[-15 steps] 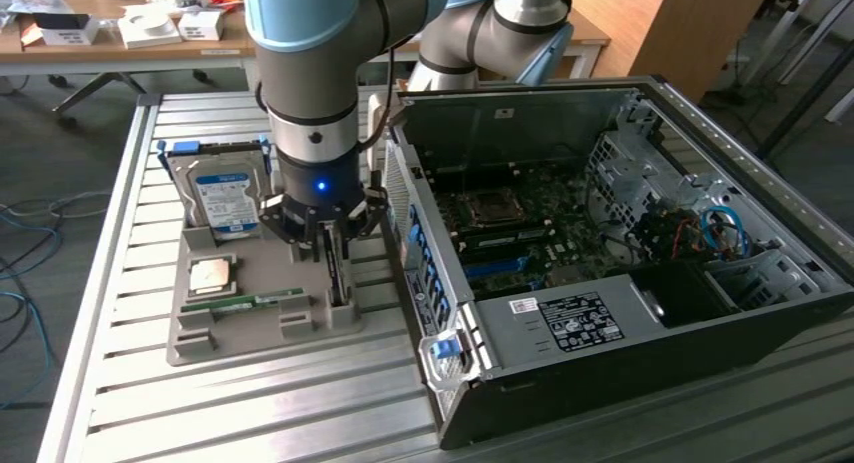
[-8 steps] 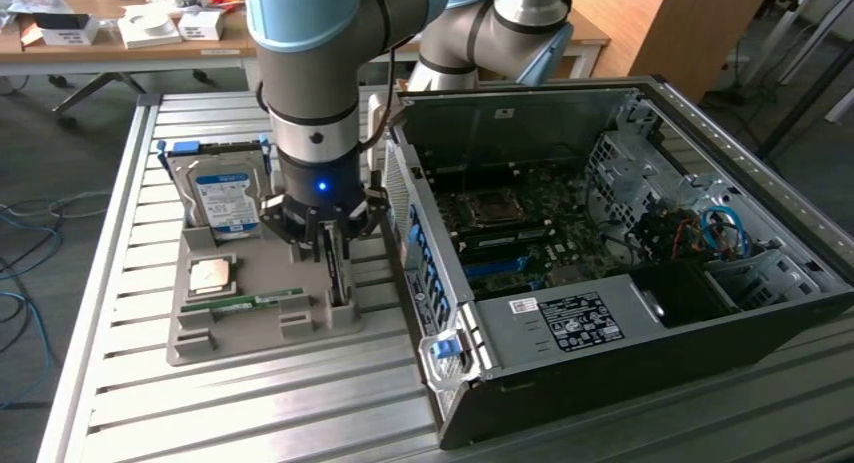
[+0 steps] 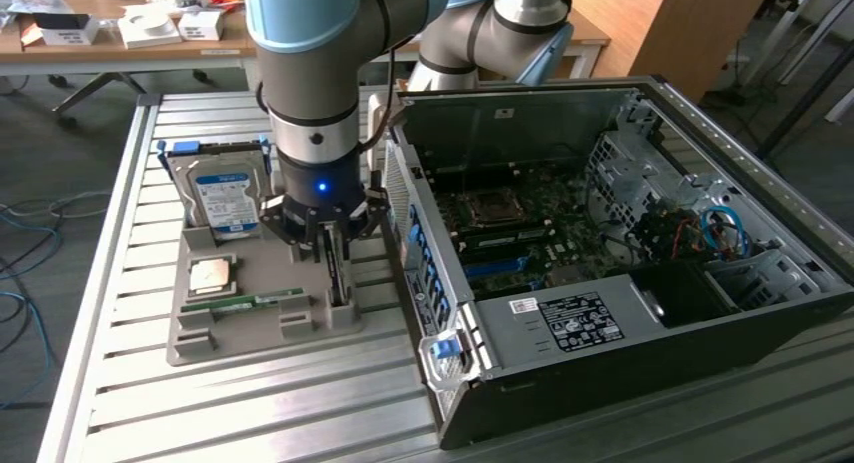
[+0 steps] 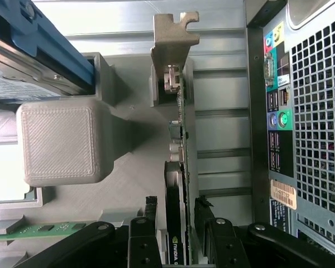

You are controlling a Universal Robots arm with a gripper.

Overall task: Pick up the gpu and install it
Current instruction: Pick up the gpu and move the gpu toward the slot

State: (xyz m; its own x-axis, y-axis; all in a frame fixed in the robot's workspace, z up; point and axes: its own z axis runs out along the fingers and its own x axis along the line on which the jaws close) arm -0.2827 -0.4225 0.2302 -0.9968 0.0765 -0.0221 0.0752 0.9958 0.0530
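A Universal Robots arm reaches down over a grey printed parts tray [image 3: 267, 338] on a slatted metal table [image 3: 120, 403], its gripper [image 3: 330, 251] lowered over the gpu [image 3: 339, 281]; the card stands on its long edge in a narrow slot along the side of the tray nearest the computer case [image 3: 601, 323]; the case lies open on the exterior view's right, its motherboard [image 3: 514, 223] exposed.

From the wrist camera, the gripper [image 4: 176, 202] straddles the gpu [image 4: 180, 128]; one of the black fingers [image 4: 149, 218] stands at each face of the board, the jaws parted with a thin gap showing on either side, so the card is bracketed but not clamped; the gpu sits in its slot in the tray [image 4: 128, 173], its pale metal bracket [image 4: 172, 42] at the end away from the fingers; the case's rear panel [image 4: 279, 111], with its coloured ports and vent grille, runs just beside the tray.

Elsewhere on the tray, a hard drive [image 3: 224, 198] with a blue-and-white label stands upright between blue rails on the exterior view's left of the arm, its edge also seen from the wrist [image 4: 22, 84]; a square processor chip [image 3: 214, 275] lies flat in a recess; a narrow green memory stick [image 3: 247, 303] lies flat nearer the camera, apart from the gpu, its end also in the wrist view [image 4: 39, 229].
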